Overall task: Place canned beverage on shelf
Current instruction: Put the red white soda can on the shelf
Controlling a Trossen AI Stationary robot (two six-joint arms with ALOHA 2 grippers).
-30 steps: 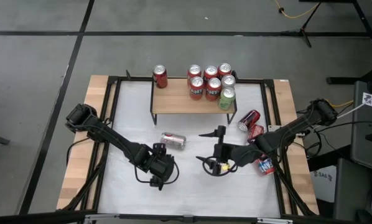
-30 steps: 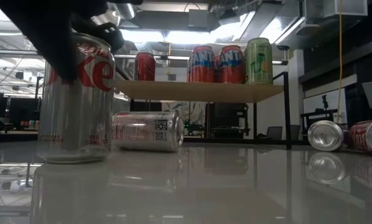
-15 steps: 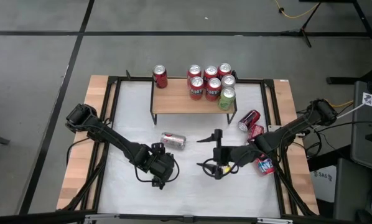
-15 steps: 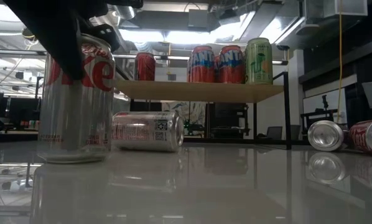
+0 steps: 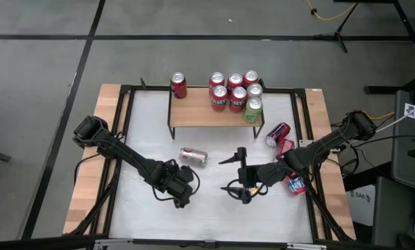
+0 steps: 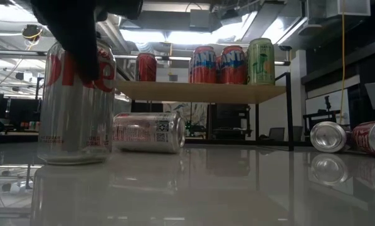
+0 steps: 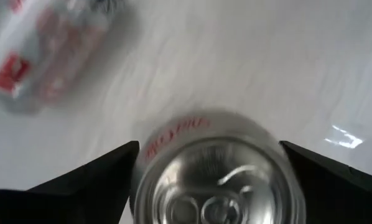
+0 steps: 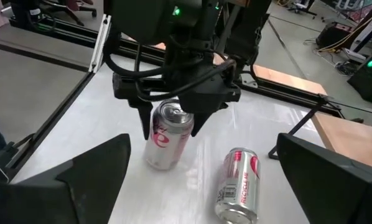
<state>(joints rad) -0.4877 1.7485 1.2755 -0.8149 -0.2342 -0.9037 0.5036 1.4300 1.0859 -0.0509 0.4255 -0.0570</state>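
An upright silver can with red lettering (image 5: 182, 179) (image 6: 76, 100) stands on its base on the white table. My left gripper (image 7: 208, 149) (image 8: 172, 112) comes down over its top, open. One finger (image 7: 105, 171) stands on each side of the can, and I see no grip. A second silver can (image 5: 193, 156) (image 8: 239, 183) lies on its side just beyond it. My right gripper (image 5: 234, 173) hangs open over mid-table, facing the left one, with nothing between its fingers. The shelf (image 5: 214, 114) (image 6: 200, 92) stands at the far side and carries several upright cans (image 5: 235, 94).
Three cans lie at the table's right side (image 5: 278, 133) (image 5: 295, 184) (image 6: 328, 136), beside my right arm. One red can (image 5: 178, 85) stands alone at the shelf's left end. Bare plank shows on the shelf's near strip (image 5: 200, 118).
My left gripper has rolled about its own pointing line above the upright can. In the low view its finger has shifted only a little to the right across the can's front. The can has stayed put. My right gripper has swung a little toward the table's near edge.
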